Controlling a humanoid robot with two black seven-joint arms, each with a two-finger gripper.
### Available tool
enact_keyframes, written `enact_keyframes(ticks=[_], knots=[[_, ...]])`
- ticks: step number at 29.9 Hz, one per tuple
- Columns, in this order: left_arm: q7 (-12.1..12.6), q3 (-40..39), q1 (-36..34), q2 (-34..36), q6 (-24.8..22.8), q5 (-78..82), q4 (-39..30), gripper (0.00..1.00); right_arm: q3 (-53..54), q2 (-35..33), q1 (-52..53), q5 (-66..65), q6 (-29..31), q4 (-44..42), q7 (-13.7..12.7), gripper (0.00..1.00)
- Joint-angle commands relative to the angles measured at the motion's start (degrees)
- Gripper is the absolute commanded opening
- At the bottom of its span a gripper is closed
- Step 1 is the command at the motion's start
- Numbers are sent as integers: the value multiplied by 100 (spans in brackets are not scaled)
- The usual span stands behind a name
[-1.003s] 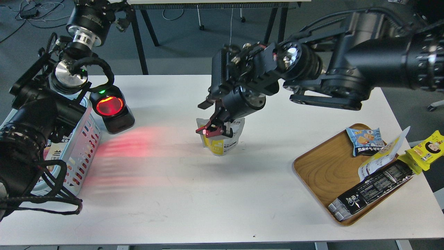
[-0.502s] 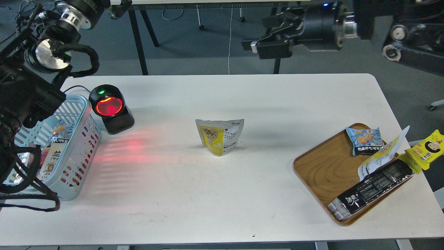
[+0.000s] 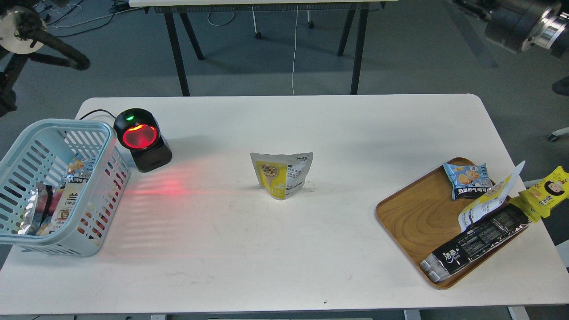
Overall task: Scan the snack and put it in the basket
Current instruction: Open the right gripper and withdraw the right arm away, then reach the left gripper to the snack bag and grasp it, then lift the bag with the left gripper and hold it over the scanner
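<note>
- White and yellow, the snack (image 3: 282,174) stands upright mid-tabletop (image 3: 284,249), touched by nothing, its printed face turned toward me.
- Red light from the scanner (image 3: 141,139) fans across the tabletop toward it, probably the reason it stands there.
- Basket (image 3: 53,186) at the left edge, part filled; open room lies between.
- Neither tool is in view, so their state cannot be told.

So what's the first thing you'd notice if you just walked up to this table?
The scanner glowing red at the back left, throwing red stripes over the white table. Next, the snack standing alone, upright, mid-table. Then the basket at the left edge and the wooden tray of packets on the right.
</note>
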Motion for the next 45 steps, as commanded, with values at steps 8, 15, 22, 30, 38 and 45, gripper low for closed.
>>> enact_keyframes(ticks=[8,15,22,30,38,45], knots=[[-337,1,29,-35,2,4047,-1709,97,1445,1110,-1101,2590,922,-2099,0,97],[-741,738,73,-720,2,6712,-2158,93,2256,1471,-1954,3839,1873,-2716,0,97],[-759,1924,126,-1309,2,8540,-2264,89,2265,1489,-2430,4456,1971,-2619,0,97],[-759,2339,529,-1460,2,9503,-2009,78,2300,1480,-2447,4456,1971,-2514,0,97],[-742,2321,811,-1398,2,9503,-1825,39,2309,1480,-2491,4465,1909,-2127,0,97],[-742,2304,811,-1381,2,9503,-1763,9,2449,1445,-2526,4465,1918,-2048,0,97]])
